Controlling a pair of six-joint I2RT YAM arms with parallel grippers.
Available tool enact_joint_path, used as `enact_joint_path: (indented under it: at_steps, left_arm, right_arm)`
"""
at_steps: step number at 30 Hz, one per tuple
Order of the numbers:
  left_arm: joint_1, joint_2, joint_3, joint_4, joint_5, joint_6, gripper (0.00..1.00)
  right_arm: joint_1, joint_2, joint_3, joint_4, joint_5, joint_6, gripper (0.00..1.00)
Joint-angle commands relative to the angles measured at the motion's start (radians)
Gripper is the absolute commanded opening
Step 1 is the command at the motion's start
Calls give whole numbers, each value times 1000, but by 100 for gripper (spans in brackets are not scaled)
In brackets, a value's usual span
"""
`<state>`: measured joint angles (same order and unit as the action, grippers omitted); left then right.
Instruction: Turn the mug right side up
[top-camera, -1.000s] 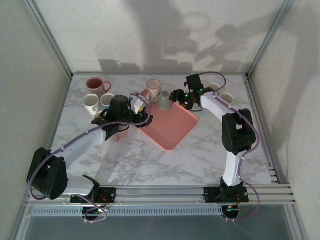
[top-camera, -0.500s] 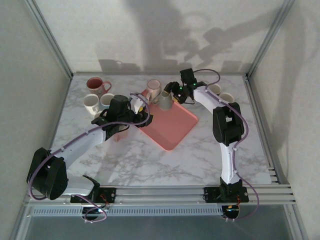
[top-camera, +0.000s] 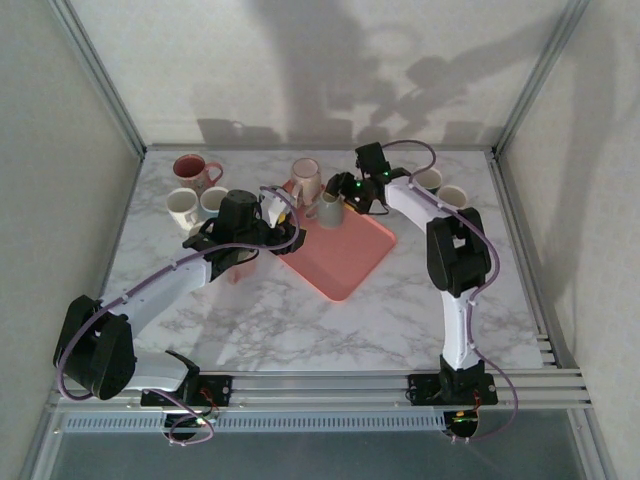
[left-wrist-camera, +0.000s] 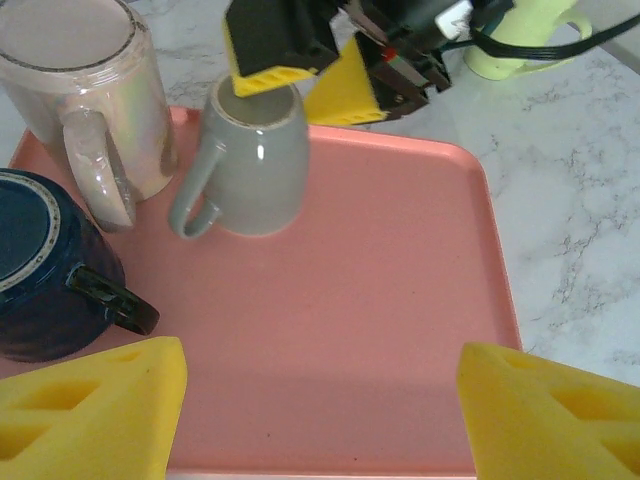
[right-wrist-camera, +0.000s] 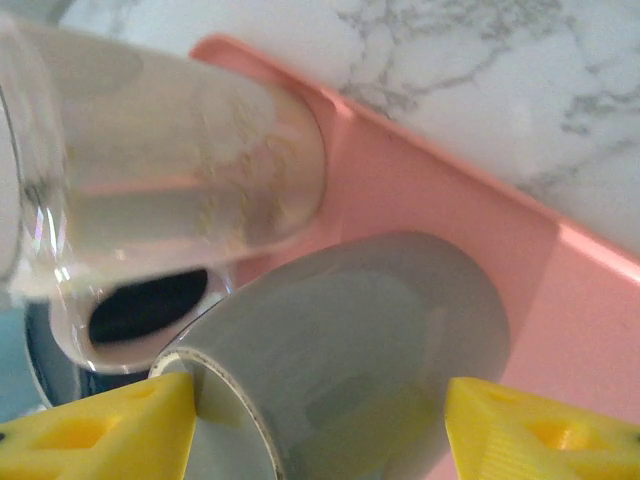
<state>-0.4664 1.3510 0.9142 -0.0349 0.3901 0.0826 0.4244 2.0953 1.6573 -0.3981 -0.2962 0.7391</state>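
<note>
Seen from above, the gray mug (top-camera: 328, 208) stands at the far corner of the pink tray (top-camera: 350, 262) on the marble tabletop (top-camera: 260, 320), just beside a pearly mug (top-camera: 306, 176). The right hand (top-camera: 343, 192) is at the gray mug. The left hand (top-camera: 287, 228) hovers at the tray's left edge.

In the left wrist view, the left hand (left-wrist-camera: 320, 420) is spread wide over bare tray, holding nothing. The gray mug sits mouth down, with the right hand straddling its base. A navy mug (left-wrist-camera: 40, 260) sits near it on the tray.

In the right wrist view, one yellow finger (right-wrist-camera: 100, 430) lies on each side of the gray mug. Whether they pinch it, I cannot tell.
</note>
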Motion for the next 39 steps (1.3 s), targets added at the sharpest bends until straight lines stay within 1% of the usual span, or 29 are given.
enact_joint_path:
  at_steps: [1,3,7,9,12,16,18,24,33,39]
  left_arm:
    - [10,0,2,13,-22,27,71]
    - [10,0,-9,16,-22,54,71]
    - [0,-10,-48,38,-4,117,70]
    - [-14,-5,-54,44,-11,143,69]
    - [-53,13,-25,-51,4,273,69]
    - [-63,29,12,-95,16,294,67]
    - [-68,40,29,-104,26,310,67]
    - [-99,126,87,-139,-12,476,65]
    - [-130,351,275,-248,-50,608,62]
    - [-126,426,323,-262,-97,673,60]
  right_arm:
    - [9,-64,-102,-157,-13,-179,67]
    - [9,-110,-148,-185,-29,-258,66]
    - [1,-209,-203,-193,-134,-386,65]
    - [0,-260,-210,-178,-187,-413,65]
    - [-15,-351,-230,-132,-268,-413,66]
    - [-44,-466,-260,-150,-261,-415,66]
    - [-75,-515,-295,-159,-258,-411,66]
    - [-159,-637,-433,-159,-288,-413,66]
    - [-201,-724,-563,-151,-307,-413,66]
    - [-210,-738,-602,-126,-317,-396,66]
